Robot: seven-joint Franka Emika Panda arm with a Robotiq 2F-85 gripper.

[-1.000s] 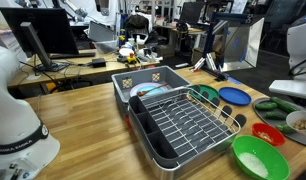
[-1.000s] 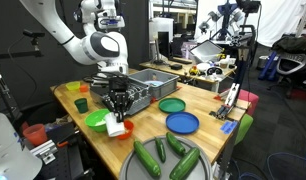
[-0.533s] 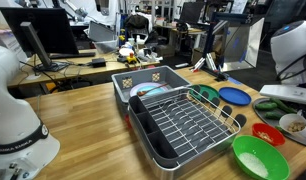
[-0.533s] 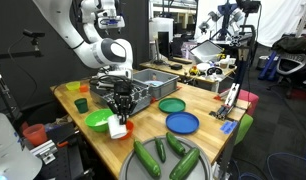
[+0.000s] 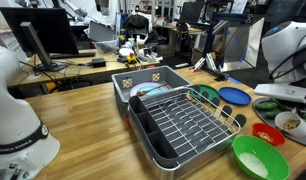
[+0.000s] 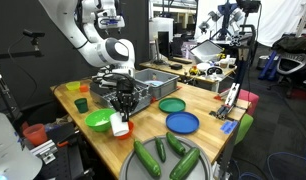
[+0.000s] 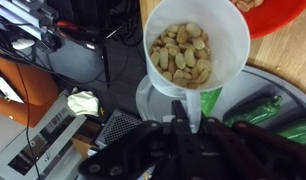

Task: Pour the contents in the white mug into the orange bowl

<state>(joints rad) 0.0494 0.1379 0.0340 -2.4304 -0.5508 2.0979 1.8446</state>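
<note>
**A:** Where's the mug (image 7: pixel 231 40) now?

**B:** Off the surface (image 6: pixel 65 95), tilted, hanging under the end effector (image 7: pixel 186 108). In the wrist view the orange bowl (image 7: pixel 285 14) is just beside it, a little further out. None of the mug is over the bowl yet.

**A:** And the grip?

**B:** Clamped on the mug's handle. It looks like one finger on each side of it, though I can't quite tell from here.

**A:** Will that do for a pour?

**B:** I'd say so, with care. The mug is small and stiff, so squeezing won't bend it. It looks smooth, though, so probably slick. A pinch on the handle leaves the rest of the mug free to swing once the wrist rolls.

**A:** Heavy?

**B:** I doubt it. It's about half full of nuts (image 7: pixel 181 55), dry and loose. They won't run out like water. I'd expect them to sit tight, then tumble out in a rush.

**A:** So tip it slowly.

**B:** Yes, and get the far lip over the bowl first. That bowl is small and shallow, so nuts could bounce out.

**A:** What's underneath?

**B:** A pale plate (image 7: pixel 153 100) with cucumbers (image 7: pixel 263 108) on it. Beyond that, in an exterior view, the green bowl (image 6: pixel 96 121) sits close by. Anything that spills would land among those.
</note>
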